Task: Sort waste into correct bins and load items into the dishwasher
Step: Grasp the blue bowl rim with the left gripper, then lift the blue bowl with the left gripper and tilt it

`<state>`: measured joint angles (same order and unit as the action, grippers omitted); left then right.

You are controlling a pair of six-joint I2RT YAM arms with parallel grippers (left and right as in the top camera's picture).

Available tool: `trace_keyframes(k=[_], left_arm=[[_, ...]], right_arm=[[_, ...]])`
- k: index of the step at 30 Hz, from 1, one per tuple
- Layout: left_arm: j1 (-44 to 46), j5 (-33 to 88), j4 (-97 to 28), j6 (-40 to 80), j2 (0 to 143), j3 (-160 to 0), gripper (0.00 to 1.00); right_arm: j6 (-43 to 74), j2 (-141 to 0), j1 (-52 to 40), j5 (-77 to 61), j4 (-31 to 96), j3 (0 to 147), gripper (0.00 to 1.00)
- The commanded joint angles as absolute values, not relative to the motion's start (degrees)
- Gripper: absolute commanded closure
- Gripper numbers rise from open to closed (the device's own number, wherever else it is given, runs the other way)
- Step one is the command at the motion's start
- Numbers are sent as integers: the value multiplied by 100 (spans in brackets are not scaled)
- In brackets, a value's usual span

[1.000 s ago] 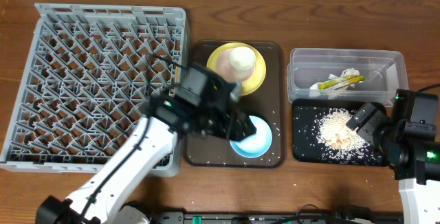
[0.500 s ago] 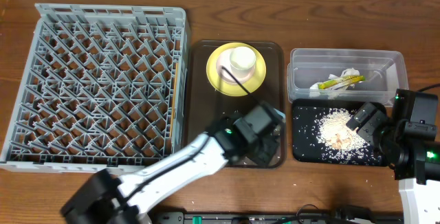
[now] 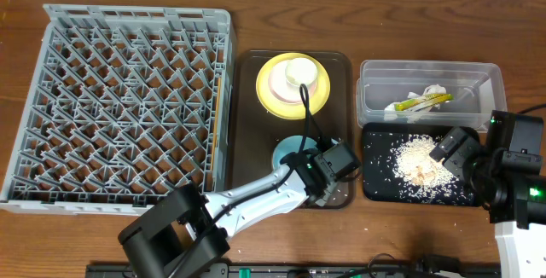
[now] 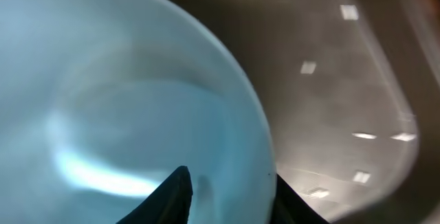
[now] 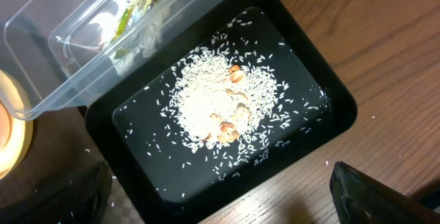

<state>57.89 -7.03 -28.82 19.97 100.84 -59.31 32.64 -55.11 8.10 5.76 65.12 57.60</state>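
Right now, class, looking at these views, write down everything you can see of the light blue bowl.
The light blue bowl is round, smooth and glossy, looking like plastic or glazed ware, and appears empty. It sits upright at the robot-side end of the brown tray, apart from the yellow plate. The left gripper covers its near-right edge, one finger inside the rim and one outside; whether they pinch it cannot be told.
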Motion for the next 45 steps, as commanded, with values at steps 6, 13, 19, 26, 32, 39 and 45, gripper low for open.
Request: trace_keyframes(k=[6, 13, 19, 26, 32, 39, 45], left_arm=[[5594, -1448, -3017, 2290, 10073, -5909, 71], [5535, -1417, -2989, 2593, 10075, -5909, 72], [5535, -1420, -2965, 2792, 10132, -5902, 78], [5535, -1420, -2947, 2818, 10309, -5902, 92], [5450, -1417, -2947, 2818, 10256, -5920, 92], [4976, -432, -2917, 2764, 9666, -5988, 93], [4241, 1599, -2679, 2329, 9216, -5986, 93]], right_arm=[[3271, -5509, 860, 574, 6517, 5806, 1], [3271, -5509, 860, 574, 6517, 5806, 1], [3271, -5509, 860, 574, 6517, 5806, 1], [3271, -5509, 860, 574, 6517, 5806, 1], [3271, -5509, 860, 574, 6517, 5806, 1], [3271, -5509, 860, 574, 6517, 5806, 1], [3271, -5509, 860, 574, 6517, 5806, 1]])
